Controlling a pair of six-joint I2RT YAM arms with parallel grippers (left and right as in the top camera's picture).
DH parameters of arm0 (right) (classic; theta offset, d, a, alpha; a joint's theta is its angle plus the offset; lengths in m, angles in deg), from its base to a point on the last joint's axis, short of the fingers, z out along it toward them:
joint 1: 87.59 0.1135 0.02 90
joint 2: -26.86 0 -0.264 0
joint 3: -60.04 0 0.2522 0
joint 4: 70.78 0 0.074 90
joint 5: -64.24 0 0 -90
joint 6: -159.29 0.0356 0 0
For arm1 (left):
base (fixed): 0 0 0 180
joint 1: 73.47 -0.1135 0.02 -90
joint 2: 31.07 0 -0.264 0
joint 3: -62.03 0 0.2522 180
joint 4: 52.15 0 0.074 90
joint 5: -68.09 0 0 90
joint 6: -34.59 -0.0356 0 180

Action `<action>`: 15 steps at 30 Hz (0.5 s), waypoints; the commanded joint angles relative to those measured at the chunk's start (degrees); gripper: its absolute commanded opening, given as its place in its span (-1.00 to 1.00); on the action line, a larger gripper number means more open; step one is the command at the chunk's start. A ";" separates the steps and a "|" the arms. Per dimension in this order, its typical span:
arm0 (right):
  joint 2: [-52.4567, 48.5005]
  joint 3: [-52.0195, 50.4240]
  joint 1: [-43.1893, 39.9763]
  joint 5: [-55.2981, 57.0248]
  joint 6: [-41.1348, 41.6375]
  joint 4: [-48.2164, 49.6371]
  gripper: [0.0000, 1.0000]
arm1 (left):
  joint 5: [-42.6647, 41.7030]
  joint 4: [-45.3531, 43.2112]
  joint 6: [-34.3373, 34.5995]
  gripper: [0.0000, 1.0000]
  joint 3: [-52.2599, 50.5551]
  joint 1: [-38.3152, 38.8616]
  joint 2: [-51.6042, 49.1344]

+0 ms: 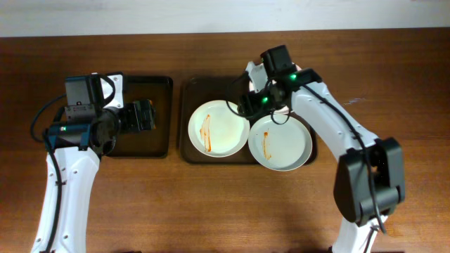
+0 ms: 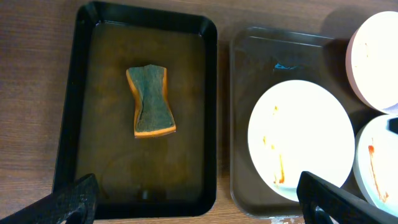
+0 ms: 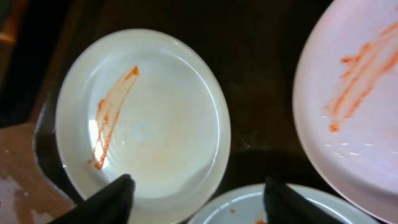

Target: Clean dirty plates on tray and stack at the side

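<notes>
Nearest the robot, a whitish plate (image 1: 285, 144) with a short red-orange streak sits at 4 o'clock of the dark brown tray (image 1: 185, 119). Its front edge reaches past the tray over the table (image 1: 211, 204). At its 10 o'clock a second streaked plate (image 1: 223, 126) lies well inside the tray, and I cannot tell whether the two rims touch or only come close. The third plate (image 2: 376, 56), faintly pink, lies farther back at the tray's 1 o'clock, largely hidden in the overhead view by the right arm (image 1: 337, 126).

The right gripper (image 3: 199, 182) hovers over the dark gap where the three plates come together, its fingers (image 3: 112, 199) apart and holding nothing.

At 9 o'clock of the brown tray stands the black tray (image 2: 71, 112), a film of liquid in it. An orange sponge (image 2: 151, 101) lies near its middle, green scrub face up. The left gripper (image 2: 198, 179) hangs above this tray — its fingers (image 2: 74, 202) spread wide and empty, the sponge below, well apart from them.
</notes>
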 commanded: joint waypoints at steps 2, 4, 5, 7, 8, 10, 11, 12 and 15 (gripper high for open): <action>-4.74 1.03 1.36 0.74 -0.63 2.21 0.18 | 0.22 -0.17 -0.92 0.99 1.20 -0.42 -0.20; -7.52 1.03 1.62 0.74 -0.57 3.63 0.08 | 0.20 -0.17 -0.92 0.99 1.20 -0.42 -0.20; -8.48 1.03 1.60 0.76 -0.42 4.07 0.04 | 0.22 -0.15 -0.92 0.99 1.20 -0.42 -0.20; -10.51 1.03 1.60 1.42 0.76 4.98 -0.05 | 0.20 -0.15 -0.90 0.99 1.20 -0.42 -0.20; -10.95 1.03 1.60 2.25 2.23 5.29 -0.11 | 0.20 -0.15 -0.92 0.99 1.20 -0.42 -0.20; -12.50 1.01 1.60 2.21 2.84 5.55 -0.21 | 0.20 -0.15 -0.92 0.99 1.20 -0.42 -0.20; -12.87 1.03 1.62 2.19 3.08 5.53 -0.26 | 0.20 -0.13 -0.92 0.99 1.20 -0.42 -0.20; -13.11 1.01 1.62 2.19 3.13 5.53 -0.36 | 0.20 -0.15 -0.92 0.99 1.20 -0.42 -0.20; -13.11 1.31 1.60 1.99 7.19 6.03 -0.92 | 0.22 -0.15 -0.92 1.00 1.20 -0.42 -0.20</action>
